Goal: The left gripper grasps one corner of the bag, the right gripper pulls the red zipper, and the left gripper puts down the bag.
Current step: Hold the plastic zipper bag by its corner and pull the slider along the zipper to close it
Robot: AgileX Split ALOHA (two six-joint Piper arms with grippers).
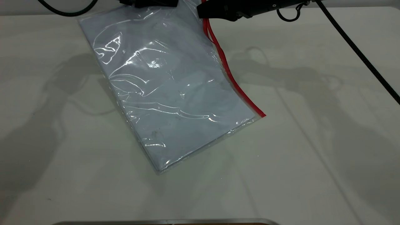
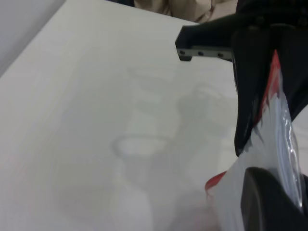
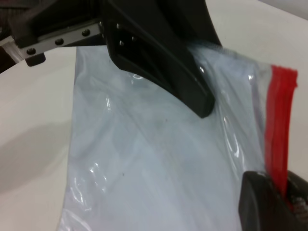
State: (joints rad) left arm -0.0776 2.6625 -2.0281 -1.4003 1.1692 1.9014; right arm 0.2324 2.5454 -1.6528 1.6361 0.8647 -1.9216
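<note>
The bag (image 1: 168,93), a clear pouch with white sheets inside, lies slanted on the table with its far end lifted. The red zipper (image 1: 231,75) runs along its right long edge. My left gripper (image 1: 150,2) is at the far edge, shut on the bag's far corner; one of its fingers (image 2: 269,202) presses on the plastic (image 2: 284,144). My right gripper (image 1: 201,12) is just right of it, shut on the red zipper (image 3: 279,125), which passes between its fingers (image 3: 262,202). The slider tab is hidden in the jaws. The left gripper also shows in the right wrist view (image 3: 159,53).
The white table (image 1: 312,140) stretches around the bag. A black cable (image 1: 359,53) runs down the far right. A thin metal edge (image 1: 162,222) lies along the near side. The near end of the bag rests on the table.
</note>
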